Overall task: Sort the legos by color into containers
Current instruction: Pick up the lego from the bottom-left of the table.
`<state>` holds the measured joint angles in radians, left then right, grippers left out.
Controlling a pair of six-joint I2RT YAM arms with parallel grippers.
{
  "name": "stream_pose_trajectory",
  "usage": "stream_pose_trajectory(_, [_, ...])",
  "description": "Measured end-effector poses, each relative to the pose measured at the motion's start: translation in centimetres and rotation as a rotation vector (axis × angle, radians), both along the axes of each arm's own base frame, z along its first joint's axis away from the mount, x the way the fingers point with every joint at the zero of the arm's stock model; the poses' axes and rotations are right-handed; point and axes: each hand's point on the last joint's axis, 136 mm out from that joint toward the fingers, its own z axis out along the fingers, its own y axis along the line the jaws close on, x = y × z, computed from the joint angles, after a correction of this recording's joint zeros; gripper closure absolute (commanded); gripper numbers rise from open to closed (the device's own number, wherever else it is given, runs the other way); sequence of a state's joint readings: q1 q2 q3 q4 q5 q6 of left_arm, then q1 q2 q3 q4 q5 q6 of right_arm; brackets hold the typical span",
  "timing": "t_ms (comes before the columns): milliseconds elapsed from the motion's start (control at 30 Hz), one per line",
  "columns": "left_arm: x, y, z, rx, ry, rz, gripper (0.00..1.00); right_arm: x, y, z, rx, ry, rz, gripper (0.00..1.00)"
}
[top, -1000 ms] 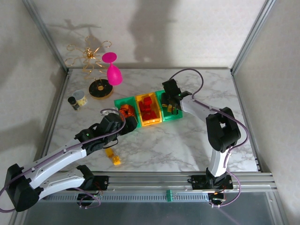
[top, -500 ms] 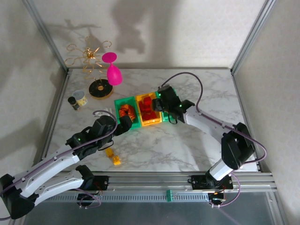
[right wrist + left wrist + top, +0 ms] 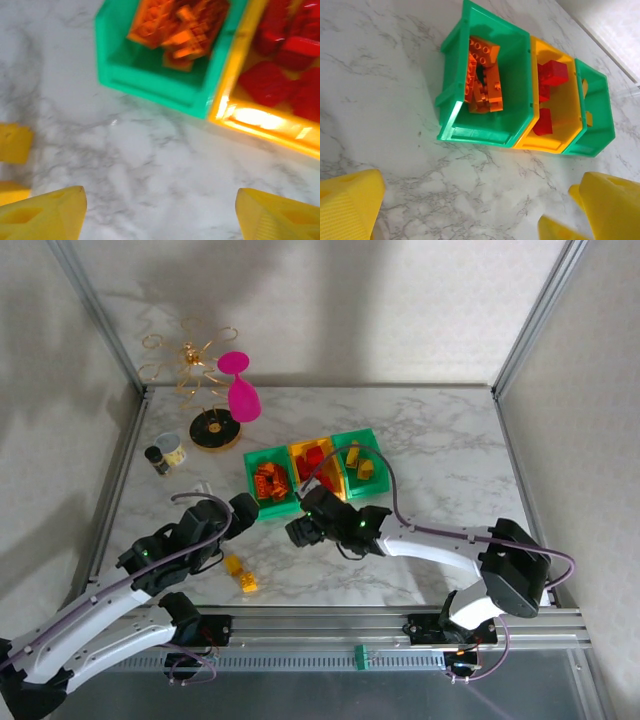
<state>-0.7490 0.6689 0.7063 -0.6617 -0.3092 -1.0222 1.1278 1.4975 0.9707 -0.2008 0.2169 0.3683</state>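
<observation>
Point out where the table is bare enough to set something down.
Widest bare marble: right of the right green bin, out to the table edge, and the strip behind the bins. Crowded: back-left corner with jar, stand and pink glass; in front of the bins, with the left gripper, right gripper and two yellow bricks.

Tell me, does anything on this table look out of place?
Yes: two yellow legos lie loose on the table near its front left, outside the bins, while other yellow ones sit in the right green bin.
</observation>
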Motion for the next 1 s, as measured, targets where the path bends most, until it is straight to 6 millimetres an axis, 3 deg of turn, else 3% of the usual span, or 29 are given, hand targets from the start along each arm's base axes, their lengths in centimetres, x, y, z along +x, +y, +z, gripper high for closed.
stream_pose_trajectory(133, [-0.6, 0.8, 0.0, 0.005, 0.007, 0.019, 0.0, -3.1, 2.8, -0.5, 0.034, 0.001, 0.095, 0.18])
stream_pose_trajectory(267, [-0.8, 1.5, 0.5, 0.023, 0.006, 0.035, 0.0, -6.0, 5.2, -2.3, 0.033, 0.021, 0.181, 0.15])
stream_pose_trajectory(500, [-0.7, 2.0, 1.6, 0.028, -0.015, 0.055, 0.0, -10.2, 8.1, -4.9, 0.021, 0.058, 0.29, 0.11])
stream_pose_trajectory(667, [-0.8, 2.6, 2.2, 0.036, -0.033, 0.071, 0.0, -11.5, 10.5, -5.1, 0.042, 0.065, 0.333, 0.08])
stream_pose_trajectory(1000, [-1.2, 3.5, 3.5, 0.017, -0.076, 0.092, 0.0, -11.3, 13.0, -6.7, 0.023, 0.075, 0.338, 0.05])
